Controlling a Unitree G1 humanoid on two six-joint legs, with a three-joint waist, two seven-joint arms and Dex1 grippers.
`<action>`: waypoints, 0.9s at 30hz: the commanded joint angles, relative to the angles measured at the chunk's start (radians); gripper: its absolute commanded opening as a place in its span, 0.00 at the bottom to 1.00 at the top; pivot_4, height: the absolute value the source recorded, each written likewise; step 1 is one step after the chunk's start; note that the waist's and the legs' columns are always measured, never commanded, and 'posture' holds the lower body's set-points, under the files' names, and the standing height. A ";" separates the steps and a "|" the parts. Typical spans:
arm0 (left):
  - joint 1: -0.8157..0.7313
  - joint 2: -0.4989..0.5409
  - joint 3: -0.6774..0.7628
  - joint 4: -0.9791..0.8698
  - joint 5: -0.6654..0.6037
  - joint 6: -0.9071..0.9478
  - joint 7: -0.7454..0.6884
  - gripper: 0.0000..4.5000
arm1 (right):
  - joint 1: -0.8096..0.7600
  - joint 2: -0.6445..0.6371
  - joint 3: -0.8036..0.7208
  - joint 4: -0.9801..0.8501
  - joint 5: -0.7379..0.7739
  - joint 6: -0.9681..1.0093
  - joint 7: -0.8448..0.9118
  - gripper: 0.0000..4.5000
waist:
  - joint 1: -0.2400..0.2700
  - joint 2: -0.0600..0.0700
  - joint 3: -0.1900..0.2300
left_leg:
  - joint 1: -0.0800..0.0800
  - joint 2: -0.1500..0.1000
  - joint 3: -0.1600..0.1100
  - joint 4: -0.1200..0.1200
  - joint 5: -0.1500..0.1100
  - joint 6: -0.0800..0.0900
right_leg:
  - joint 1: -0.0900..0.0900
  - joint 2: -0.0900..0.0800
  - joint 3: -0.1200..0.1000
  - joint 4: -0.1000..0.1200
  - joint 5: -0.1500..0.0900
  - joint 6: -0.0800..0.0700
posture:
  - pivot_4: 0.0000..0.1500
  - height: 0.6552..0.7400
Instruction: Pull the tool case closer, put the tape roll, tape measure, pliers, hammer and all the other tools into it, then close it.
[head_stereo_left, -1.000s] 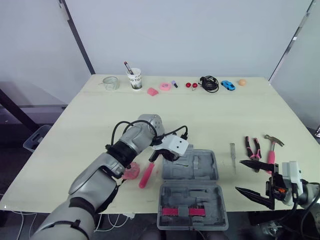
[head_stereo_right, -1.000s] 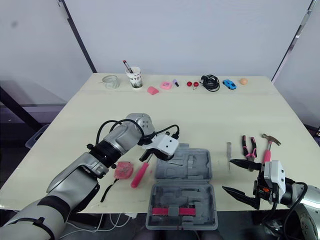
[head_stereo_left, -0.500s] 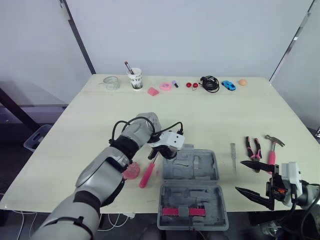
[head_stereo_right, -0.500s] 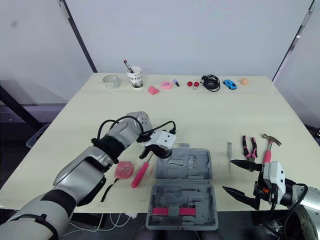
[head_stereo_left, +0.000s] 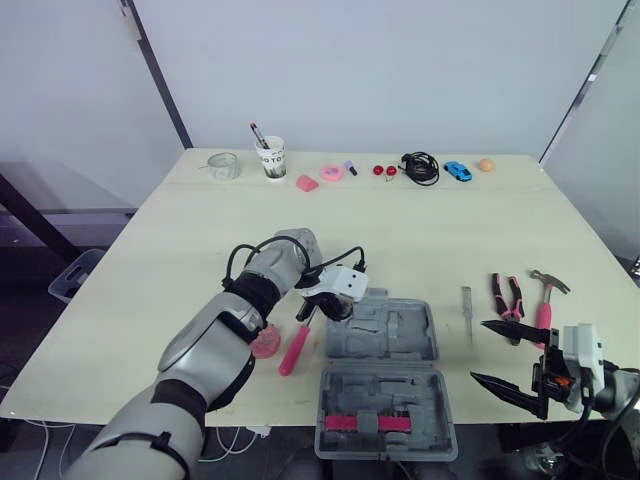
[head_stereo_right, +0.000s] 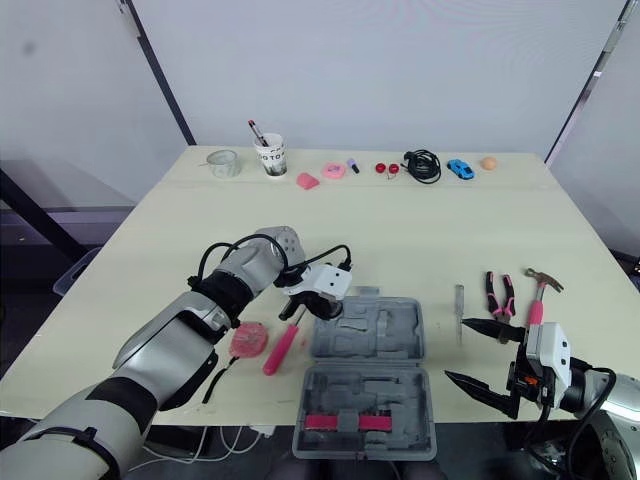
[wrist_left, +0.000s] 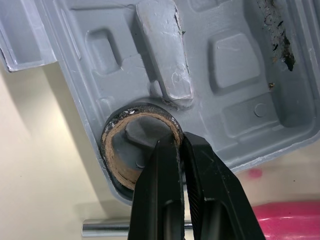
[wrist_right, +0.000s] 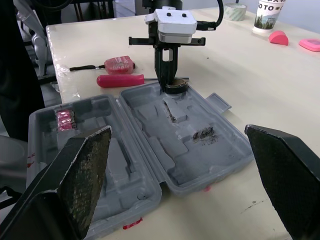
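The only readable lettering is on the white cup that holds a pen: dark block capitals printed around its side. In the right wrist view they read "OTO", with the rest of the word curving out of sight.

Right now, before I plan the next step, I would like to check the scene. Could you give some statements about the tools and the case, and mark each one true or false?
1. The tool case lies open on the table. True.
2. The pliers are inside the case. False: they lie on the table to its right, beside the hammer.
3. The right gripper is open and empty. True.
4. The left gripper holds the tape measure. False: it is shut on the tape roll, which sits in a round recess of the case.
5. The pink-handled screwdriver lies on the table, left of the case. True.
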 joint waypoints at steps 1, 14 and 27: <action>-0.012 -0.009 0.013 -0.001 0.000 -0.019 0.007 0.01 | 0.000 -0.005 -0.024 -0.038 0.011 -0.015 -0.005 1.00 | 0.000 0.000 0.000 | 0.000 0.000 0.000 0.000 0.000 0.000 | 0.000 0.000 0.000 0.000 0.000 0.000 | 1.00 1.00; -0.020 -0.013 0.021 0.013 0.009 -0.038 0.030 0.57 | 0.004 -0.005 -0.016 -0.045 0.005 -0.010 -0.015 1.00 | -0.001 0.000 0.000 | 0.000 0.000 0.000 0.000 0.000 0.000 | 0.000 0.000 0.000 0.000 0.000 0.000 | 1.00 1.00; -0.024 0.029 0.031 -0.126 -0.018 0.021 -0.084 0.57 | 0.006 -0.003 -0.010 -0.047 0.000 -0.010 -0.027 1.00 | -0.001 0.000 0.000 | 0.000 0.000 0.000 0.000 0.000 0.000 | 0.000 0.000 0.000 0.000 0.000 0.000 | 1.00 1.00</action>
